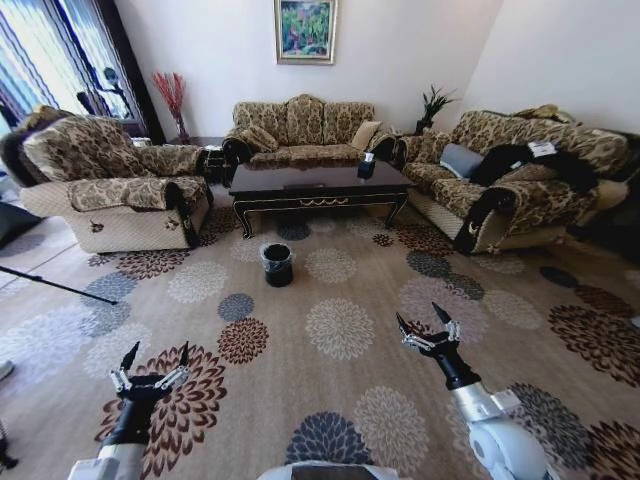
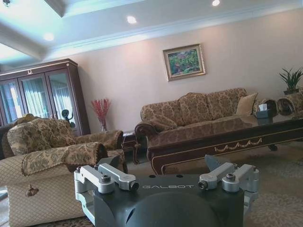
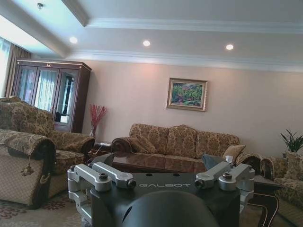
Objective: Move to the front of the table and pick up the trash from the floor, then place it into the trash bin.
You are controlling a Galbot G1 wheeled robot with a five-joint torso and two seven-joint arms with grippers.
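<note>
A living room is seen from the head view, with the desk (image 1: 318, 186), a long low piece of glossy dark wood with curved legs and a gold ornament on its front apron, set at the far side of a patterned carpet (image 1: 340, 330). It is flanked by a sofa (image 1: 300, 128) behind it, an armchair (image 1: 115, 180) on the robot's left and a second sofa (image 1: 510, 180) on the robot's right. The trash bin (image 1: 277, 264), a small round black bucket with a pale liner folded over its rim, is placed upright on the carpet just in front of the desk, toward its left end. A tissue box (image 1: 366, 166) is seen on the desk top near its right end. No scraps of trash can be made out on the floor at this range. The left gripper (image 1: 152, 358) is held low over the carpet at the near left, its fingers spread apart and nothing between them. The right gripper (image 1: 424, 321) is held at the near right, slightly higher, likewise spread apart with nothing held. Both are well apart from the bin and the desk. In the left wrist view the desk (image 2: 227, 137) is seen side-on beyond the gripper's body.
</note>
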